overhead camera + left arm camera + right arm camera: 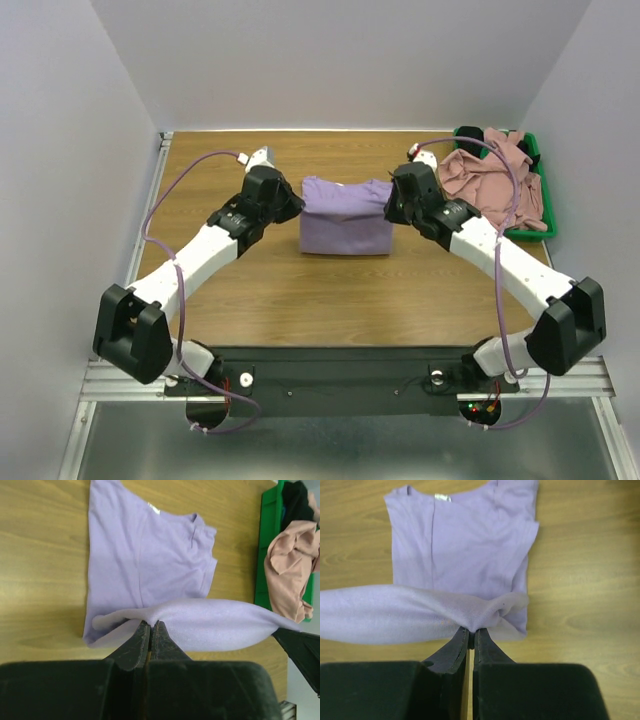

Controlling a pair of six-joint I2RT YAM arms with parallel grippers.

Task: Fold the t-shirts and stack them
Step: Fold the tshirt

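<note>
Now left tool (150,625), right tool (471,630) pinch lavender shirt (140,555) — bin (267,545): pink shirt (290,570), black shirt (297,500).

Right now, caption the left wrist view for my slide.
Left hand pinching the lavender shirt, pink shirt in green bin.

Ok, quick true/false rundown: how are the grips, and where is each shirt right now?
1. The left gripper and the right gripper are both shut on the lavender shirt. True.
2. The pink shirt lies folded on the table. False: it is crumpled in the green bin.
3. A strip of the lavender shirt is stretched between the two grippers, above the rest of it. True.
4. The black shirt is stacked on the lavender shirt. False: it is in the green bin, beside the pink shirt.
</note>
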